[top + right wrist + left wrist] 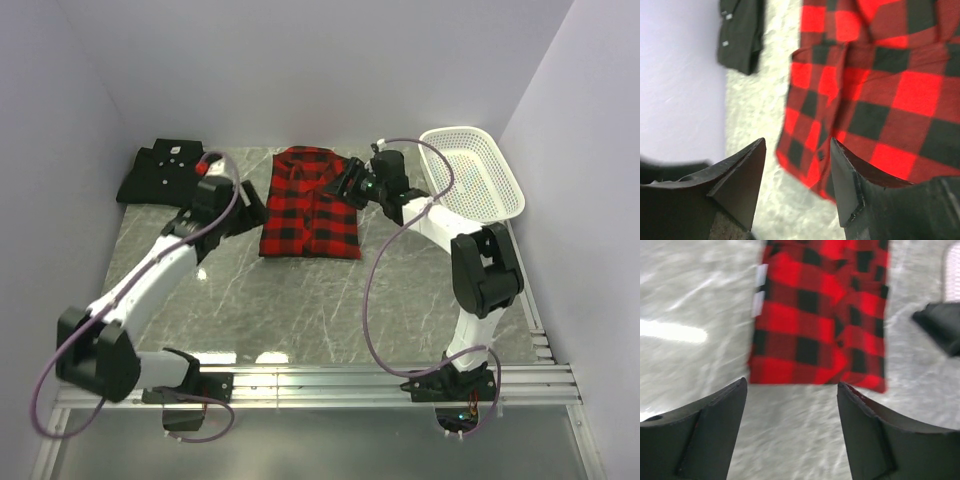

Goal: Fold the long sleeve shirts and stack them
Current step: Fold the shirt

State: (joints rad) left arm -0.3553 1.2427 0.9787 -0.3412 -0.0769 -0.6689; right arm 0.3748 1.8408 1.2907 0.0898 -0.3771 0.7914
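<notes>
Red-and-black checked cloth shirt (310, 205): folded rectangle, lying flat.
Plain black collared cloth shirt (165, 170): folded, far left.
Left gripper (792, 390): fingers spread, empty.
Right gripper (797, 145): fingers spread, empty.

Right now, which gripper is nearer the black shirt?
Left. The left gripper is between the black shirt and the plaid shirt; the right gripper is at the plaid shirt's opposite, right edge.

The plaid shirt (820, 315) is blurred, its top cut off; the black shirt (742, 35) cropped above.
</notes>
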